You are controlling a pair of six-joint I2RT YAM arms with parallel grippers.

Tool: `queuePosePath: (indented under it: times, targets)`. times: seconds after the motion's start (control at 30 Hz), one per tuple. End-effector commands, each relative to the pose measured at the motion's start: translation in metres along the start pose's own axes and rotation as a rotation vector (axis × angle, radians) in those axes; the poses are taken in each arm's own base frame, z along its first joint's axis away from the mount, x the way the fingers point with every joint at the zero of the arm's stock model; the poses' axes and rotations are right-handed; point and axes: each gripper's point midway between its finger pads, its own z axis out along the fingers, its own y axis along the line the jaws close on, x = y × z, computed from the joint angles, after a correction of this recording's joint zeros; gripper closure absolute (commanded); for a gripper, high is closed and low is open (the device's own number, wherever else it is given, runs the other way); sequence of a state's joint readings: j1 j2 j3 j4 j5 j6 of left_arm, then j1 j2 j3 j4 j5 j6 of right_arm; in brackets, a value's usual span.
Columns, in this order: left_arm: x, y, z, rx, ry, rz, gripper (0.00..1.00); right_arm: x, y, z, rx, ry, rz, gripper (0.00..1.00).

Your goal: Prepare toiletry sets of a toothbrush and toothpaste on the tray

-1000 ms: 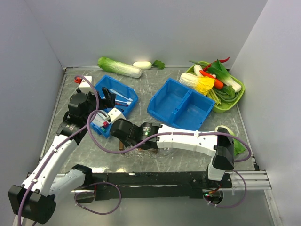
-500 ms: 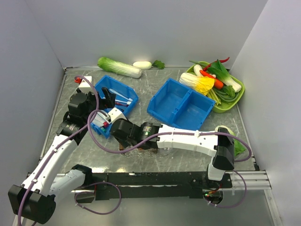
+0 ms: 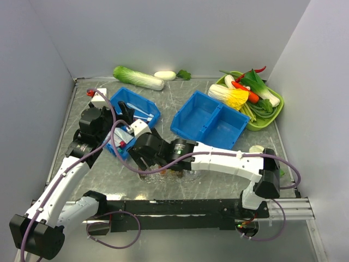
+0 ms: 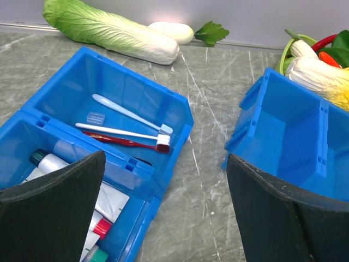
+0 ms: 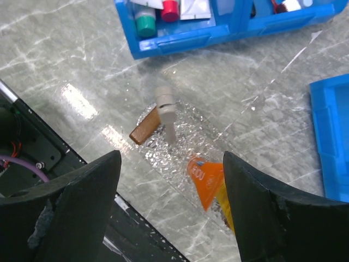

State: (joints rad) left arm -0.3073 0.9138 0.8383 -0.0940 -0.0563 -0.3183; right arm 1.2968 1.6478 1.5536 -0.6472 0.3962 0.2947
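Toothbrush point(image 4: 117, 131) lies crosswise in the far compartment of the blue bin point(image 4: 61, 91), just ahead of the left end effector point(image 4: 164, 159), which hangs wide open and empty over the bin, nearer than the right end effector point(image 5: 172, 157), open and empty above the tray point(image 5: 159, 166) beside the bin.

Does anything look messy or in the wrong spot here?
A little. A cabbage and a small white vegetable lie loose at the far edge of the table, not in the green tray with the other vegetables. Nothing looks spilled or broken.
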Motion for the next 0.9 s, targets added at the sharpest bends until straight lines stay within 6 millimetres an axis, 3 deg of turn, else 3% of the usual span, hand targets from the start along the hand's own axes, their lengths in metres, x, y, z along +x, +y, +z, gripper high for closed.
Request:
queuePosePath:
  times: [0.0, 0.03, 0.1, 0.13, 0.17, 0.2, 0.23, 0.27, 0.33, 0.4, 0.43, 0.67, 0.87]
  targets:
    - [-0.014, -0.004, -0.002, 0.017, -0.050, -0.002, 0.04, -0.030, -0.022, -0.025, -0.025, -0.111, 0.108, 0.16]
    - [-0.013, -0.004, -0.002, 0.016, -0.049, -0.007, 0.04, -0.024, -0.025, -0.023, -0.038, -0.098, 0.114, 0.16]
    - [-0.012, -0.002, -0.001, 0.006, -0.047, -0.015, 0.04, -0.033, -0.039, -0.029, -0.047, -0.142, 0.170, 0.14]
    - [-0.012, -0.001, -0.001, 0.003, -0.050, -0.023, 0.03, -0.024, -0.042, -0.026, -0.068, -0.126, 0.183, 0.14]
    - [-0.013, -0.001, -0.001, 0.001, -0.053, -0.026, 0.04, -0.032, -0.047, -0.034, -0.086, -0.166, 0.222, 0.13]
    - [-0.015, 0.002, -0.001, -0.011, -0.059, -0.030, 0.03, -0.033, -0.064, -0.034, -0.069, -0.179, 0.257, 0.13]
    - [-0.014, 0.004, -0.001, -0.017, -0.059, -0.035, 0.04, -0.022, -0.070, -0.031, -0.069, -0.167, 0.268, 0.13]
    - [-0.015, 0.005, -0.001, -0.024, -0.063, -0.039, 0.04, -0.028, -0.077, -0.040, -0.087, -0.204, 0.299, 0.12]
    - [-0.017, 0.009, -0.001, -0.039, -0.071, -0.050, 0.04, -0.022, -0.103, -0.047, -0.064, -0.227, 0.347, 0.10]
    - [-0.017, 0.013, -0.001, -0.053, -0.073, -0.058, 0.04, -0.020, -0.115, -0.052, -0.068, -0.254, 0.369, 0.08]
    - [-0.016, 0.015, 0.000, -0.060, -0.070, -0.062, 0.03, -0.014, -0.132, -0.056, -0.040, -0.266, 0.390, 0.05]
    - [-0.018, 0.016, 0.002, -0.071, -0.070, -0.086, 0.04, 0.018, -0.197, -0.077, 0.072, -0.314, 0.481, 0.00]
    - [-0.027, 0.017, -0.001, -0.094, -0.089, -0.116, 0.04, 0.041, -0.235, -0.105, 0.190, -0.375, 0.527, 0.00]
